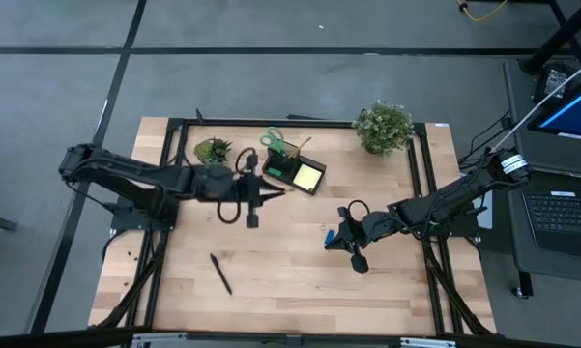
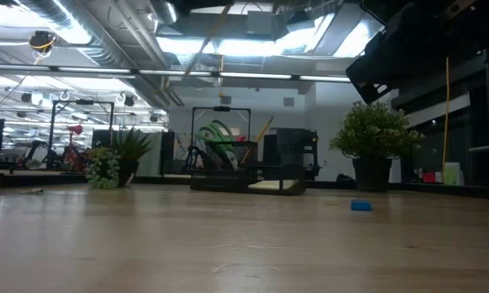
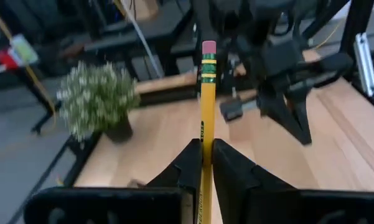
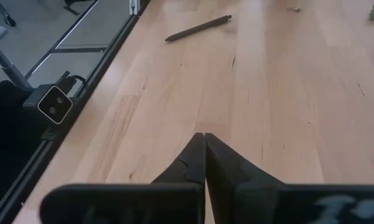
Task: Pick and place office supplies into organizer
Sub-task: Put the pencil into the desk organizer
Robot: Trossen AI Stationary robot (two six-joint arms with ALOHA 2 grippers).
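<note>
Pencil (image 3: 208, 93): sitting clamped between the jaws of the left gripper (image 3: 203, 149), pink eraser end pointing forward past the fingertips, that same end showing in the high view just beside the black mesh organizer (image 1: 288, 166) near the back of the table (image 1: 406, 290). Looking light and stiff, so needing no hard squeeze. Likely slippery along its painted yellow sides and apt to pivot in a two-finger pinch if taken near one end. Gripping well down the shaft, as here, appearing sound for tipping it into the taller cup. Judging the sharpened point as the fragile part, so worth lowering, not dropping.

Already standing in that cup: green-handled scissors (image 1: 274, 141), crowding the opening. Lying in the lower tray: yellow sticky-note pad (image 1: 308, 177).

Waiting right of centre: right gripper (image 4: 205, 138), jaws pressed together on nothing, hanging low over bare wood beside a small blue piece (image 2: 360, 205). Lying loose toward the front left: a black pen (image 1: 220, 274), slim, smooth and likely to roll, best pinched mid-barrel. Flanking the organizer: two potted plants (image 1: 382, 126), not part of the job.
</note>
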